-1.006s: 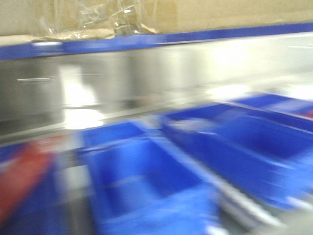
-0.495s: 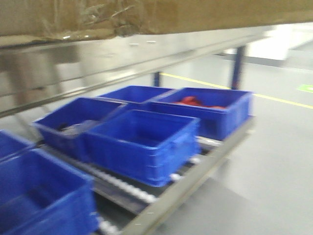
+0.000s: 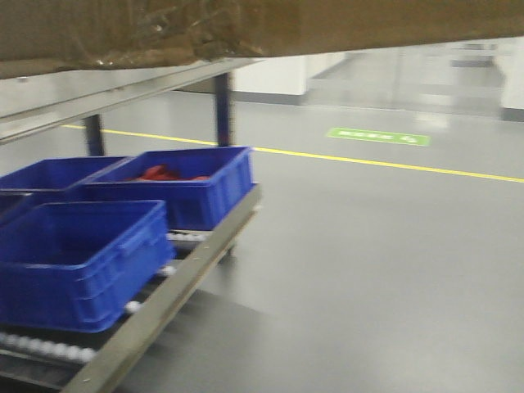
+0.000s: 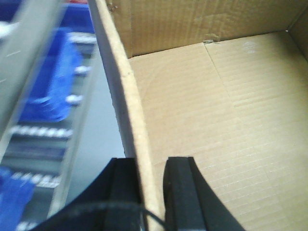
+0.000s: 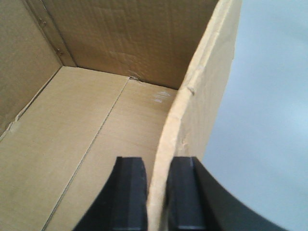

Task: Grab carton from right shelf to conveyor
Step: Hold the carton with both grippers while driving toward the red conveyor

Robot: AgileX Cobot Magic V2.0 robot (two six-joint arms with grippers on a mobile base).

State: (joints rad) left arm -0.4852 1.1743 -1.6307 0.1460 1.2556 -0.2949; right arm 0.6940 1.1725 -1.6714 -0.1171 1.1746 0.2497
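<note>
The carton (image 3: 270, 24) is a big open brown cardboard box; its lower edge with crinkled clear tape fills the top of the front view. My left gripper (image 4: 151, 168) is shut on the carton's left wall (image 4: 130, 91), one finger inside, one outside. My right gripper (image 5: 158, 168) is shut on the carton's right wall (image 5: 207, 91) the same way. The carton's bare floor (image 4: 216, 120) shows in both wrist views and is empty. The steel shelf (image 3: 98, 94) recedes at upper left of the front view. The conveyor is out of view.
Blue plastic bins (image 3: 78, 258) sit on a roller rack (image 3: 155, 315) at lower left; one bin (image 3: 176, 184) holds red things. Grey floor (image 3: 368, 270) with a yellow line (image 3: 393, 166) and a green marking (image 3: 378, 136) spreads to the right.
The view has swung right: the shelf and blue bins have slid to the left and open floor has come in. The carton stays fixed at the top of the view.
</note>
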